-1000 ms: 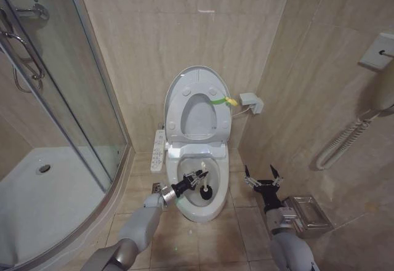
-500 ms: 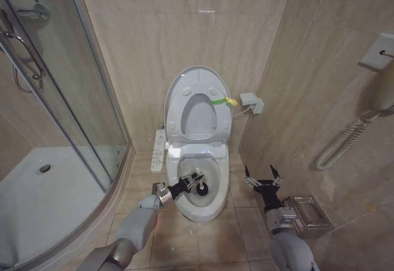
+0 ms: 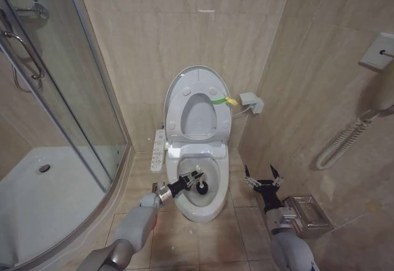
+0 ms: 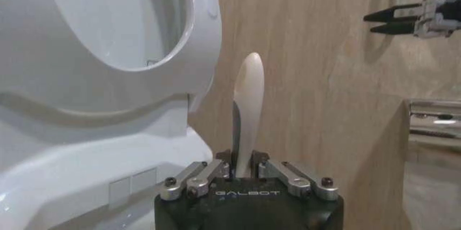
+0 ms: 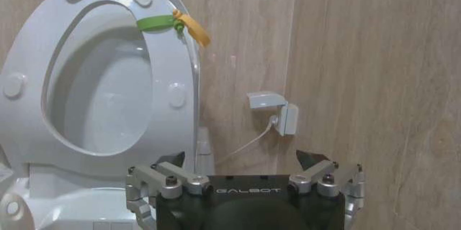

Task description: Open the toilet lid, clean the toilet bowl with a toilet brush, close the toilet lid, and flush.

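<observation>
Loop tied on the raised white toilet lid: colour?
Green band with a yellow tail, clearest in the right wrist view.

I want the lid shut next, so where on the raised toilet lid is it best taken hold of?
Probably at the yellow-green loop on the toilet lid's edge, approached from the robot's right. The lid stands upright against the wall, smooth and broad, so the protruding loop is the only graspable part. The right tool hovers open on that side.
</observation>
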{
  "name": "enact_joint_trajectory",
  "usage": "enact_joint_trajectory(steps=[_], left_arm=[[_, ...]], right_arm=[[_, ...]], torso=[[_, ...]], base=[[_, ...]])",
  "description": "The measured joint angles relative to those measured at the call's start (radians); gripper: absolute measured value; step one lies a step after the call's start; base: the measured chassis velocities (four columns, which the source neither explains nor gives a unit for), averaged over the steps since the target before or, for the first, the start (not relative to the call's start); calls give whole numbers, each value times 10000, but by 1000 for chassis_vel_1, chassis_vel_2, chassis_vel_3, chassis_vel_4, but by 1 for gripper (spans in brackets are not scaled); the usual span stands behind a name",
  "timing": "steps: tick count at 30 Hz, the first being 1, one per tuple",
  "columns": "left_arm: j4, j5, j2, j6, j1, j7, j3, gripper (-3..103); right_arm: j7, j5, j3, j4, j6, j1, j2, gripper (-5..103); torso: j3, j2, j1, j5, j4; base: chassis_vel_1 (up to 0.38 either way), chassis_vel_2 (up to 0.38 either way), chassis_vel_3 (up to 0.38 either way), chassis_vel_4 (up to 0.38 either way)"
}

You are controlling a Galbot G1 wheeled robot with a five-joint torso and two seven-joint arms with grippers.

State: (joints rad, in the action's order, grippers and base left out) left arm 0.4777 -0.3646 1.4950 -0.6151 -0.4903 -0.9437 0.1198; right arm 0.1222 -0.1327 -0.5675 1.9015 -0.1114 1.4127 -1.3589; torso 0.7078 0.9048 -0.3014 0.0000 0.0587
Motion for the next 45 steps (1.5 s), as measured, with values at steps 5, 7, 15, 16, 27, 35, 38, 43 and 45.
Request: enact_joint_trajectory(steps=[5, 7, 15, 16, 27, 35, 38, 43, 45], left_arm=[[-50, 4, 41, -19, -187, 48, 22, 18], [-64, 1, 64, -20, -217, 61, 20, 18], [417, -595, -128, 177, -398, 107, 7, 18], [417, -595, -128, 177, -398, 107, 7, 18], [2747, -1254, -473, 645, -560, 194, -31, 16], [3471, -1364, -509, 840, -894, 464, 6, 16], [3871, -1371, -579, 1164, -1199, 995, 12, 16], [4329, -1361, -699, 1557, -1502, 1664, 36, 16], [4728, -1156, -809, 1877, -1721, 2267, 64, 16]], right_arm=[[0, 0, 0, 0, 0, 0, 0, 100], [0, 0, 0, 0, 0, 0, 0, 100], [0, 0, 0, 0, 0, 0, 0, 100], [0, 0, 0, 0, 0, 0, 0, 100], [0, 0, 0, 0, 0, 0, 0, 100], [0, 0, 0, 0, 0, 0, 0, 100], [1, 0, 0, 0, 0, 0, 0, 100], [0, 0, 0, 0, 0, 0, 0, 100], [0, 0, 0, 0, 0, 0, 0, 100]], torso=[[-1, 0, 0, 0, -3], [-1, 0, 0, -1, -4], [-1, 0, 0, 0, -2], [-1, 0, 0, 0, -2], [-1, 1, 0, 0, 0], [-1, 2, 1, 0, -2], [-1, 2, 1, -1, -2], [-1, 2, 2, 1, -3], [-2, 2, 2, 1, -2]], base=[[0, 0, 0, 0], [0, 0, 0, 0], [0, 0, 0, 0], [0, 0, 0, 0], [0, 0, 0, 0], [0, 0, 0, 0], [0, 0, 0, 0], [0, 0, 0, 0], [0, 0, 0, 0]])
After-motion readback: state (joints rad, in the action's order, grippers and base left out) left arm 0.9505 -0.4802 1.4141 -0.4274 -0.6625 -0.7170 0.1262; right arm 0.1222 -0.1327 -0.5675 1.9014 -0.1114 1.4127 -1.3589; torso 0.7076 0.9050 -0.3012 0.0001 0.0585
